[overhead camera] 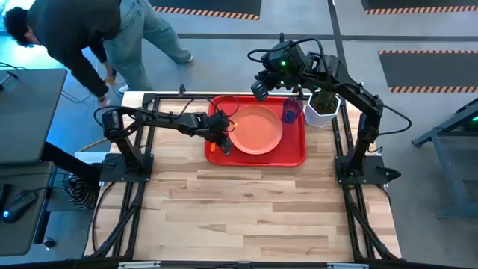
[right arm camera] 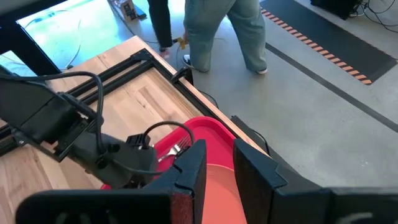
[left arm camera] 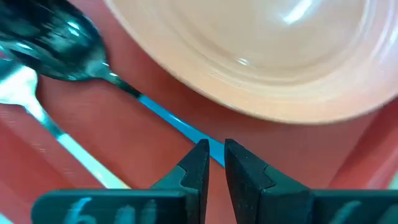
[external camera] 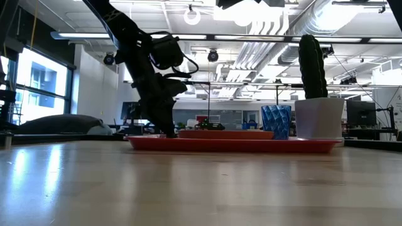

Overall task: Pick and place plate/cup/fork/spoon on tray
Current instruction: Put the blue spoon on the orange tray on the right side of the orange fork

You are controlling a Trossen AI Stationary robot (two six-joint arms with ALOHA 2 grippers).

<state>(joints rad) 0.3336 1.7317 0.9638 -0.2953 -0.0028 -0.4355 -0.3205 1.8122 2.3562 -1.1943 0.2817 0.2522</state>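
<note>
The red tray (overhead camera: 295,153) lies at the table's far middle. On it are the salmon plate (overhead camera: 258,128) and the blue cup (overhead camera: 292,110), the cup at its far right corner. My left gripper (overhead camera: 220,133) is low over the tray's left part, shut on the spoon (left arm camera: 62,37). The spoon lies on the tray beside the plate's rim (left arm camera: 261,106). The fork (left arm camera: 25,99) lies on the tray next to the spoon. My right gripper (overhead camera: 259,90) hangs above the tray's far edge, empty, with a narrow gap between its fingers (right arm camera: 193,168). My left gripper pinches the spoon's light blue handle (left arm camera: 186,127) between its two fingertips, near the handle's free end. The fingers come from above, slanting down, and lie across the handle. The spoon lies flat on the tray, its dark bowl pointing away from the gripper.
A white pot with a green cactus (overhead camera: 321,108) stands just off the tray's far right corner, close to the cup. A person (overhead camera: 75,37) bends over beyond the table's far left corner. Bare wooden table (overhead camera: 246,217) spreads out on the near side.
</note>
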